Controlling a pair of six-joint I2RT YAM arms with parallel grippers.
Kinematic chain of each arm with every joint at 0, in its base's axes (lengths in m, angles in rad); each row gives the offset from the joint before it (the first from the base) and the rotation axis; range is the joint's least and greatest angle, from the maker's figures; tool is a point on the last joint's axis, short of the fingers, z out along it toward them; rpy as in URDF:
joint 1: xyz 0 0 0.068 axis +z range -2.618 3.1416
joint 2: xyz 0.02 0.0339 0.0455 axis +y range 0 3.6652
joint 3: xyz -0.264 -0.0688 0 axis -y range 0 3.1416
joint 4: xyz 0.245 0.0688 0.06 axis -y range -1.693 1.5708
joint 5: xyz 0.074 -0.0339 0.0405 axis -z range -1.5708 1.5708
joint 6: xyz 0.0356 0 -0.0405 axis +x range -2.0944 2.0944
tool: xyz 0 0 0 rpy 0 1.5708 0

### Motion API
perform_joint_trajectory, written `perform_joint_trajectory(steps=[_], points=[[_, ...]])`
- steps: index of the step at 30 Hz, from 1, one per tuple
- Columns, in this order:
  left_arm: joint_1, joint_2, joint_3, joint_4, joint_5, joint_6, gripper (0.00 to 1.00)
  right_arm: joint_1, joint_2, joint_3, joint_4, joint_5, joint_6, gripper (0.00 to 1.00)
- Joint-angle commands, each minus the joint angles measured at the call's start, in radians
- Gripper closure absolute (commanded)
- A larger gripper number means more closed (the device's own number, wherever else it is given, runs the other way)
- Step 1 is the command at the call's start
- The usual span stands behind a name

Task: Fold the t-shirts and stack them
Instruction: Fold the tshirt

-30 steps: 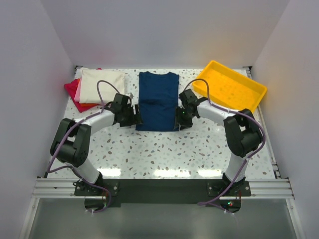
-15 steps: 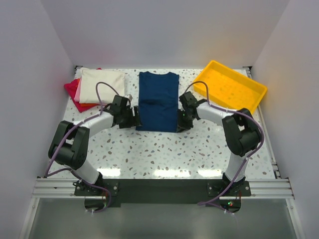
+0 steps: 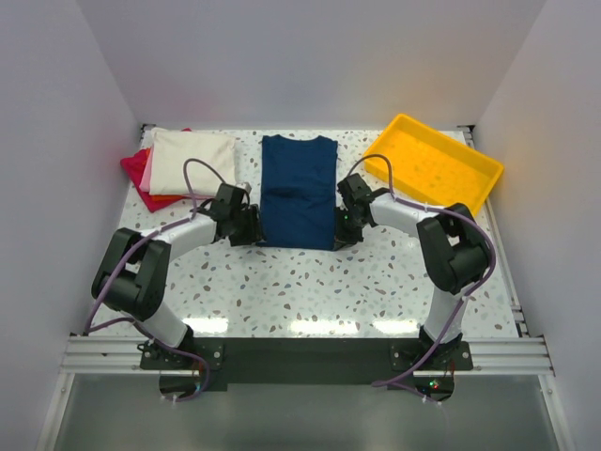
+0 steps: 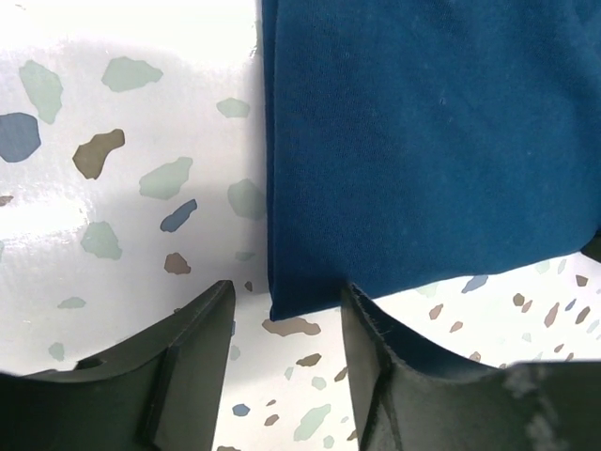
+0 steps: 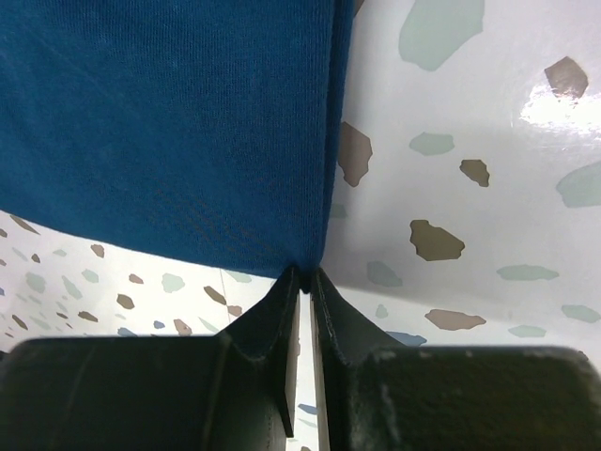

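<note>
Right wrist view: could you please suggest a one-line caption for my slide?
The right gripper pinches a corner of the folded navy t-shirt on the speckled table.

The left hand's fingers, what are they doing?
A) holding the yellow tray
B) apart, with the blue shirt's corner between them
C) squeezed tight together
B: the left wrist view shows the left gripper open, its fingers apart on either side of a corner of the navy shirt.
</note>
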Motion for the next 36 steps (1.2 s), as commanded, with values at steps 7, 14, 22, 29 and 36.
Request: perform_joint_trajectory(steps=[7, 14, 22, 29, 36], points=[[-0.012, 0.01, 0.0, 0.051, -0.042, -0.05, 0.63, -0.002, 0.029, -0.012, 0.016, 0.028, -0.004, 0.9], [-0.029, 0.026, -0.008, 0.045, -0.048, -0.059, 0.69, -0.002, 0.029, -0.013, 0.014, 0.031, -0.004, 0.9], [-0.053, 0.069, -0.008, 0.028, -0.06, -0.065, 0.73, -0.002, 0.029, -0.01, 0.017, 0.035, -0.003, 0.92], [-0.053, 0.084, -0.014, 0.041, -0.063, -0.056, 1.0, -0.002, 0.032, -0.002, 0.029, 0.031, -0.012, 0.98], [-0.053, 0.015, 0.061, -0.029, -0.079, 0.009, 1.0, -0.002, -0.029, 0.031, -0.042, 0.054, -0.064, 1.0]])
